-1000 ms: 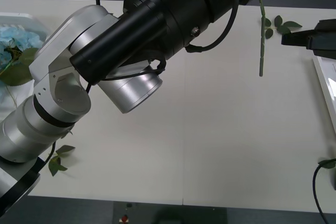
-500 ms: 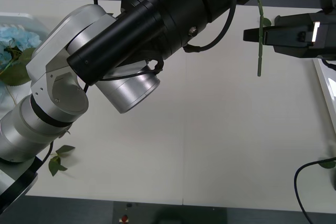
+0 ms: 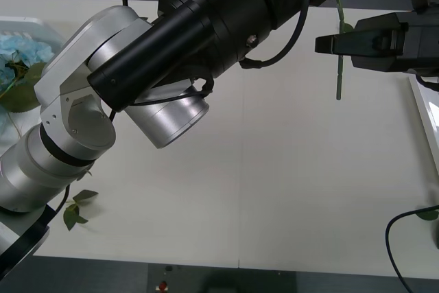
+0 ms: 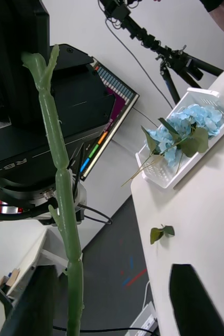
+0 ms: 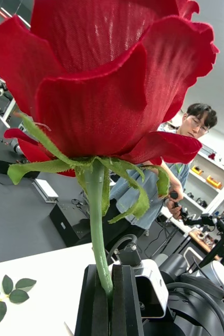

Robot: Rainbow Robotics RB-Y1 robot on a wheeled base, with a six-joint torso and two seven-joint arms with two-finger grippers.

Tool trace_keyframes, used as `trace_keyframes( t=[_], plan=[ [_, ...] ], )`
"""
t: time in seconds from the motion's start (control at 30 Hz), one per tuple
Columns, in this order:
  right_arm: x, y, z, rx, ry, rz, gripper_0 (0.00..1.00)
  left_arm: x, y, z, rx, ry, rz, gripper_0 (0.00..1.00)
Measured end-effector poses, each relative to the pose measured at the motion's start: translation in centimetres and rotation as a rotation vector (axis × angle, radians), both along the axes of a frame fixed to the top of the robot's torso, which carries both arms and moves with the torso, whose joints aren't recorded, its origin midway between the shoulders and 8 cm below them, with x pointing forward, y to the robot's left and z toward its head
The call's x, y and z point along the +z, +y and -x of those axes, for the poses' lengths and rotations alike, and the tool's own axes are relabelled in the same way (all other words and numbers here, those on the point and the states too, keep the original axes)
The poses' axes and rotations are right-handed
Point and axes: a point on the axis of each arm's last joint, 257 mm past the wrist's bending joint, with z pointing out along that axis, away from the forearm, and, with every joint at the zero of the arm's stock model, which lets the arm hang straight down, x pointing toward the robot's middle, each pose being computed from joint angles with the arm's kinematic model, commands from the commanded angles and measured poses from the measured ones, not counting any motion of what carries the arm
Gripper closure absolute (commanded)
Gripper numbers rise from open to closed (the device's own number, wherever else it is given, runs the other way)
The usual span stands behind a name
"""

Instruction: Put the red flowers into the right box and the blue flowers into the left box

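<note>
Red rose (image 5: 109,79) stood upright above the tabletop (image 3: 274,183), its stem (image 3: 339,60) clamped in the closed left pincer (image 5: 109,294); the open right pincer (image 3: 329,44) flanked that stem.

Left arm (image 3: 158,66) blocks upper left and centre of front frame. Hanging stem (image 3: 339,53) with right gripper (image 3: 326,44) obstructs upper right. Table (image 3: 295,183) centre and lower right open.

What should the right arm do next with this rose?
Probably close the right gripper on the stem. The stem stands between its open fingers, and the left gripper is shut on the red rose just below the bloom, so this looks like a handover.
</note>
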Motion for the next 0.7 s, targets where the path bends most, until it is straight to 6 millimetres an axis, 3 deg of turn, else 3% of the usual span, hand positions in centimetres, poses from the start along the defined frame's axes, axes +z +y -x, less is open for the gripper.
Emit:
trace_keyframes(
  t=[0.57,0.6,0.63,0.7],
  plan=[
    [0.36,0.03,-0.32,-0.016,0.026,-0.011,1.0,0.0,0.0,0.0,0.0,0.0,0.0,1.0],
    [0.36,0.03,-0.31,-0.016,0.026,-0.011,1.0,0.0,0.0,0.0,0.0,0.0,0.0,0.76],
    [0.36,0.03,-0.31,-0.016,0.026,-0.011,1.0,0.0,0.0,0.0,0.0,0.0,0.0,0.34],
    [0.37,0.03,-0.32,-0.016,0.026,-0.011,1.0,0.0,0.0,0.0,0.0,0.0,0.0,0.0]
  ],
)
